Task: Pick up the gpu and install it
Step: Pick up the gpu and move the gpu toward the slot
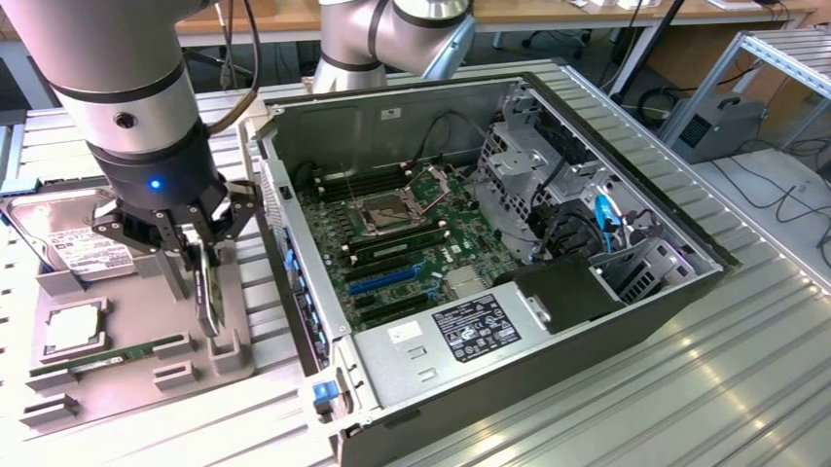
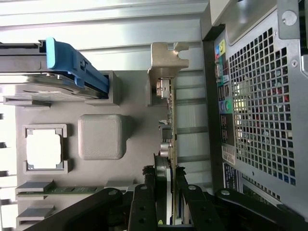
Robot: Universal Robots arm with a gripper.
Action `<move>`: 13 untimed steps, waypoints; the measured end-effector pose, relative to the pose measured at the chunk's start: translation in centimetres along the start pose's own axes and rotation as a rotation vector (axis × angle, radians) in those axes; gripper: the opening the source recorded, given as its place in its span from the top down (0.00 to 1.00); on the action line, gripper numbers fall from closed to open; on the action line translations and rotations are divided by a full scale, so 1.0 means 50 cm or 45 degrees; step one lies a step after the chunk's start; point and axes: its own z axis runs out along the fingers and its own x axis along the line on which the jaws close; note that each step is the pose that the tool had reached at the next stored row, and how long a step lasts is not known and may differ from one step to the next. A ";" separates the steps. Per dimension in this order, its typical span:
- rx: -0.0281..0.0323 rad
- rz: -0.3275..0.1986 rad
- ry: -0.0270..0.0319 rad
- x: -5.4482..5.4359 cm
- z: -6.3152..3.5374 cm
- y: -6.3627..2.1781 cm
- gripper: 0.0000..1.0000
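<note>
The gpu (image 1: 205, 300) is a thin dark card standing on edge, with its lower end at the slotted block of the grey tray (image 1: 143, 389). I cannot tell whether it still touches the block. My gripper (image 1: 198, 270) comes down on it from above, on the exterior view's left of the open computer case (image 1: 546, 321). In the wrist view I see the gpu (image 2: 170, 120) edge-on, its silver bracket (image 2: 166, 62) at the far end. My gripper (image 2: 169, 172) is shut on the card, one black finger pressed to each face.
The tray also holds a hard drive (image 1: 72, 243) with a blue clip (image 2: 72, 65), a processor (image 1: 74, 329) and a green memory stick (image 1: 111, 357). Inside the case lie the motherboard (image 1: 389, 238), blue card slots (image 1: 383, 282) and a drive cage (image 1: 532, 165). The case's perforated rear wall (image 2: 260, 106) is close beside the card.
</note>
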 end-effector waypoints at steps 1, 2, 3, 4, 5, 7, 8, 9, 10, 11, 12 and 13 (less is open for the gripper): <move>0.0001 0.000 0.0001 0.000 -0.001 0.000 0.73; 0.0000 0.000 0.0000 0.000 -0.001 0.000 0.73; 0.0000 0.000 0.0000 0.000 -0.002 0.000 0.73; 0.0000 0.000 0.0001 0.000 -0.002 0.000 0.73; 0.0000 0.000 0.0000 0.000 -0.003 0.000 0.73; 0.0001 0.000 0.0000 0.000 -0.004 0.000 0.73; 0.0001 0.000 0.0000 0.000 -0.004 0.000 0.73; 0.0000 0.000 0.0000 0.000 -0.005 0.000 0.73; 0.0001 0.000 0.0001 0.000 -0.005 0.000 0.73; 0.0001 0.000 0.0000 0.000 -0.006 0.000 0.73; 0.0000 0.000 0.0000 0.000 -0.007 0.000 0.73; 0.0001 0.000 0.0001 0.000 -0.007 0.000 0.73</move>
